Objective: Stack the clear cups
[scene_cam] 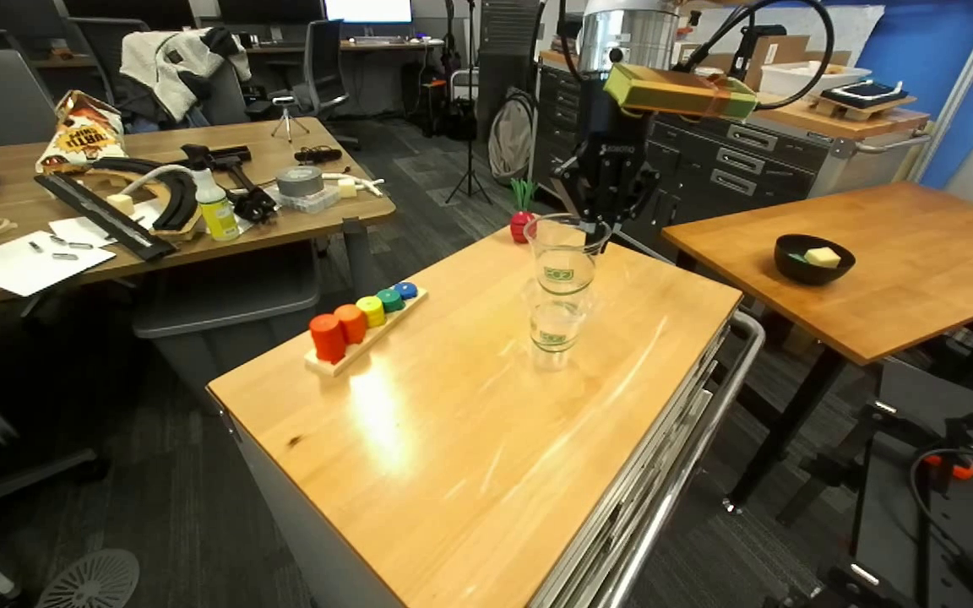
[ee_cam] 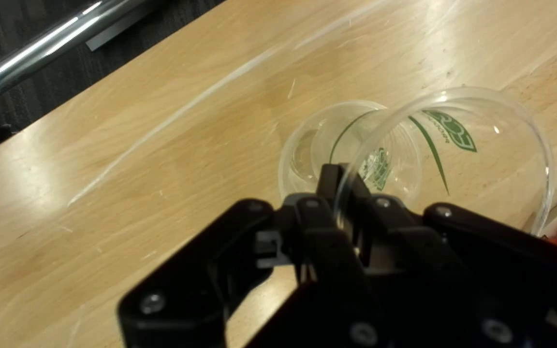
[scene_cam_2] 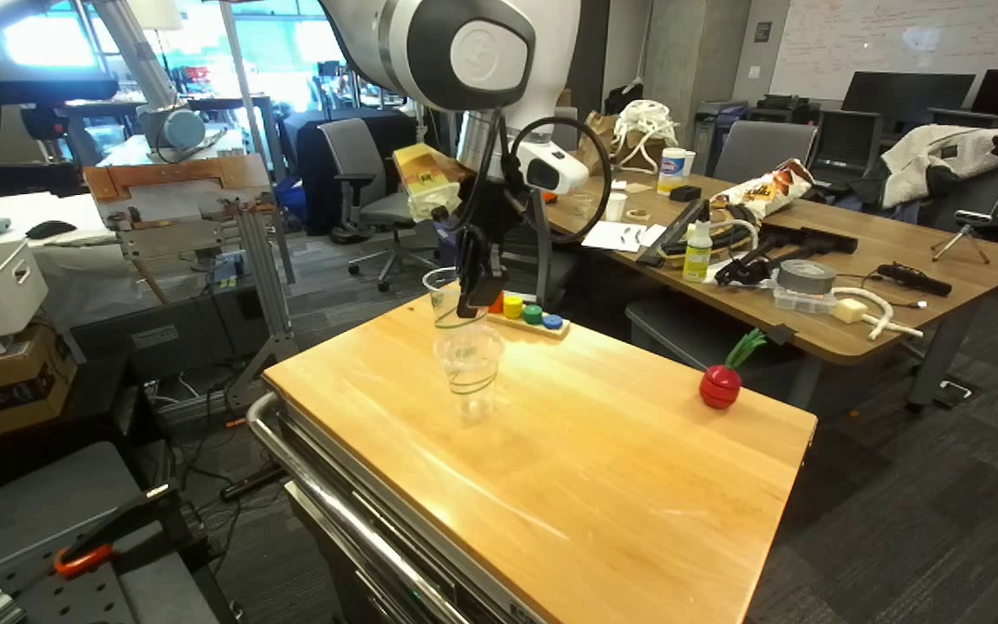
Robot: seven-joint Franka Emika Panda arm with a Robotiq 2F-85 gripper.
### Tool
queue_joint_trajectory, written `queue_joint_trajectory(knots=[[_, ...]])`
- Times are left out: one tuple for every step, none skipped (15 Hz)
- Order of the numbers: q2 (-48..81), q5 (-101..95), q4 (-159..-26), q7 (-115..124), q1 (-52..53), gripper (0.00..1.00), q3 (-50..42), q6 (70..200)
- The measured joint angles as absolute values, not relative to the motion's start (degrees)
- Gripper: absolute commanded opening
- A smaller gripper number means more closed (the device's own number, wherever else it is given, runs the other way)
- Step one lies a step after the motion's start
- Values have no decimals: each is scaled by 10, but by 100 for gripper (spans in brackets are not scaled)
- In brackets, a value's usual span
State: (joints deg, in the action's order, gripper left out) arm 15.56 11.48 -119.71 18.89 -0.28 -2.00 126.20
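Observation:
Two clear cups with green print show in all views. The lower clear cup stands upright on the wooden cart top; it also shows in an exterior view and the wrist view. My gripper is shut on the rim and wall of the upper clear cup, also seen in an exterior view. The upper cup is above the lower one. In the wrist view its rim sits off to the right of the lower cup. I cannot tell whether the cups touch.
A row of coloured blocks on a wooden base stands on the cart top. A red radish-like item with green leaves stands near another edge. A metal rail runs along one side. A side table holds a black bowl.

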Motion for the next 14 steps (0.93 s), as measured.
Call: queue_joint_trajectory(knots=[[158,115,-1196,188,-4,5,-20,1264],[160,115,-1196,186,-5,31,-20,1266],[162,115,-1196,185,-6,32,-21,1267],[164,115,-1196,182,-7,38,-22,1268],[165,115,-1195,179,-8,47,-22,1269],[166,115,-1195,176,-8,54,-22,1271],[166,115,-1195,174,-8,63,-22,1272],[166,115,-1194,171,-8,69,-22,1273],[166,115,-1192,169,-8,77,-22,1273],[166,115,-1190,167,-8,85,-22,1273],[166,115,-1188,166,-8,92,-22,1273],[166,115,-1185,166,-8,100,-22,1273],[166,114,-1182,166,-8,100,-22,1273],[163,108,-1179,166,-8,100,-22,1270]])
